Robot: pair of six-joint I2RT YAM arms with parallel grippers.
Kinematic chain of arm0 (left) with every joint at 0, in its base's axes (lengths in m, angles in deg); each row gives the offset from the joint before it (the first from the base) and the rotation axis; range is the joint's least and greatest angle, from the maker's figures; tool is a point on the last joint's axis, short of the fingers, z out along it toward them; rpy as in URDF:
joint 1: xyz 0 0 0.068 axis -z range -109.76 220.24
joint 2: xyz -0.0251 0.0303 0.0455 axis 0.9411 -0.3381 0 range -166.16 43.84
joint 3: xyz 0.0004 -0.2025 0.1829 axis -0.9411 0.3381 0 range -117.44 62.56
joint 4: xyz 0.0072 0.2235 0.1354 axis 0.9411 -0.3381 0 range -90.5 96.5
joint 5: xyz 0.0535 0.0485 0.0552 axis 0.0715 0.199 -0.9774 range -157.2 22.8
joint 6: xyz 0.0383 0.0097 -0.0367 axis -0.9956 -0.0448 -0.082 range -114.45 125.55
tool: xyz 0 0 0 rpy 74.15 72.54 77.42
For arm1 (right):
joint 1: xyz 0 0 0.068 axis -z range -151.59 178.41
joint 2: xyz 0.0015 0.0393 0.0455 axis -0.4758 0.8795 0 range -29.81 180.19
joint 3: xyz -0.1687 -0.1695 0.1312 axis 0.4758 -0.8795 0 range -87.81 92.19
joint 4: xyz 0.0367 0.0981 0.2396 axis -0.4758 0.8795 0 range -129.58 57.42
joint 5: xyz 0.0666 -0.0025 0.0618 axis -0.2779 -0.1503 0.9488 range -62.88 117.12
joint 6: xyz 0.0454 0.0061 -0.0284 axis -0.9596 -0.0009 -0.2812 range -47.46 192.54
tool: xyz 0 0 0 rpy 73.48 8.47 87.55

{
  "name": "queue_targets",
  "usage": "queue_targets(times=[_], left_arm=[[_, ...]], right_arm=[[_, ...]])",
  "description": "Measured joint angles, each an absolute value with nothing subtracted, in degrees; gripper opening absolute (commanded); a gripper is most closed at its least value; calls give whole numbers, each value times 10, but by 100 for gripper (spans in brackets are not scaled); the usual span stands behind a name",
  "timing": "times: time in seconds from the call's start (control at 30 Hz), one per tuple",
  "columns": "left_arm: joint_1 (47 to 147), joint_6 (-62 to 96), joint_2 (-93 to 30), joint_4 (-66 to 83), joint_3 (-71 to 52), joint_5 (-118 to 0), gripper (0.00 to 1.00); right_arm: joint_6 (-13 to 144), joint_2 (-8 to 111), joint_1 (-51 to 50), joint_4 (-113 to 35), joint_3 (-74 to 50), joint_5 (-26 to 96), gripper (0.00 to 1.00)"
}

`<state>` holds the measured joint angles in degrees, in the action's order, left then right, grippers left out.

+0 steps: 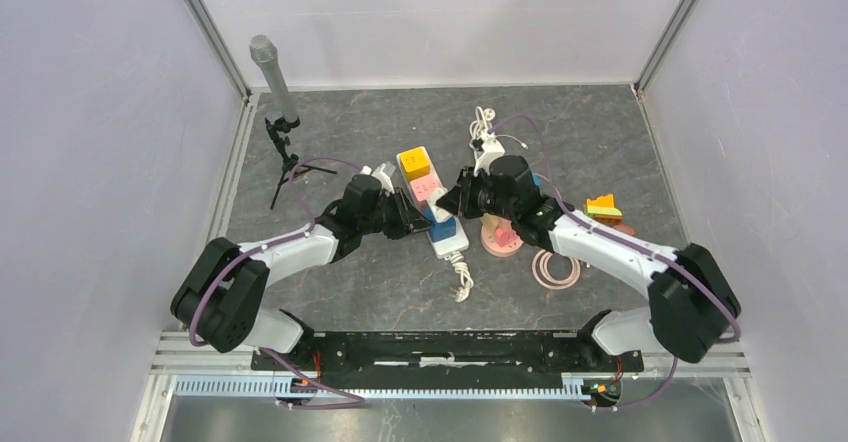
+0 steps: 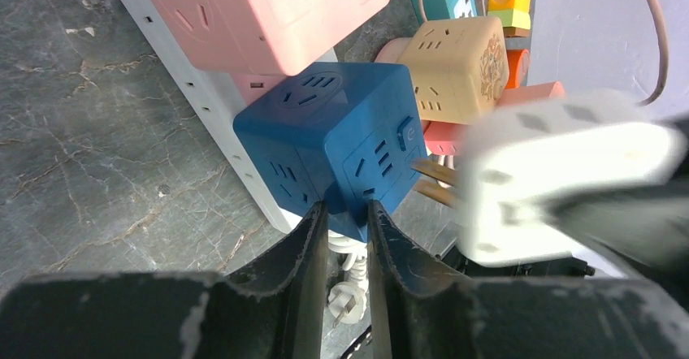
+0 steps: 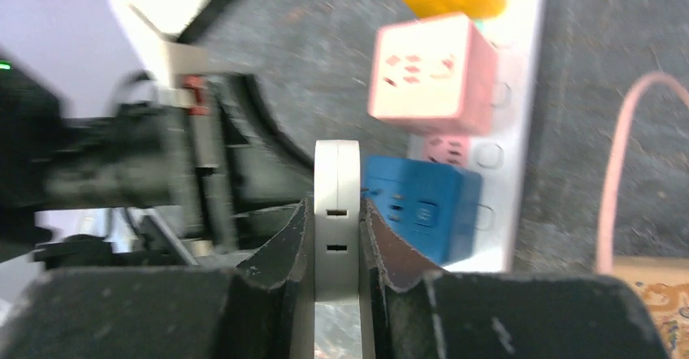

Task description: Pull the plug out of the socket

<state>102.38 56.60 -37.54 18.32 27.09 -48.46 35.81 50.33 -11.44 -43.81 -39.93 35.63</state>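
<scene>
Grey marbled bench [image 1: 400, 292] carried a white power strip [image 1: 452, 245] running away from the arms, near the middle. 3 cube sockets sat on it in a row: yellow cube [image 1: 414, 165] farthest, pink cube [image 1: 423, 190] in the middle, blue cube [image 2: 325, 140] nearest the arm bases. Strip's white cord [image 1: 462, 280] lay bunched just past its near end.

Both arms reached in to meet at the blue cube, left from the left, right from the right.

Left pincer [image 2: 345, 213]: fingers nearly pressed together, pinching the lower corner of the blue cube; only a narrow gap, filled by that corner.

Right pincer [image 3: 337, 213]: clamped tight on the white plug [image 3: 336, 172], 1 finger on each flat side, the plug's edge with 2 small slots facing the wrist camera.

White plug sat just beside the blue cube, on its side face, lifted off the bench. In the left wrist view, 2 brass prongs [image 2: 435, 182] showed bare between plug body and cube, so body and cube were apart. Prong tips reached the cube face; cannot tell if they were seated in it. The plug looked motion-blurred there.

A tan cube [image 2: 455, 67] lay beyond the blue one, off the strip. Pink rings [image 1: 555, 267] lay on the bench under the right arm.
</scene>
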Motion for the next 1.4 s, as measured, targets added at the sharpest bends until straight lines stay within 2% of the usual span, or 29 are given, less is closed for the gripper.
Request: queue_targets(times=[0.17,0.27,0.5,0.67,0.83,1.13,1.4], left_arm=[[1024,566,-375,177,267,-487,30],[1024,566,-375,172,264,-487,35],[1023,554,-356,86,237,-514,69],[1021,535,-266,-37,186,-603,86],[1021,514,-139,-154,154,-739,100],[1018,493,18,-343,144,-861,100],[1018,487,126,-429,115,-913,100]], right_arm=[[348,434,-116,-489,-399,376,0],[345,407,-116,-510,-399,376,0],[344,371,-116,-514,-408,376,0],[345,348,-116,-508,-433,380,0],[347,354,-133,-507,-454,390,0],[339,509,-279,-549,-444,390,0],[336,684,-374,-582,-346,423,3]])
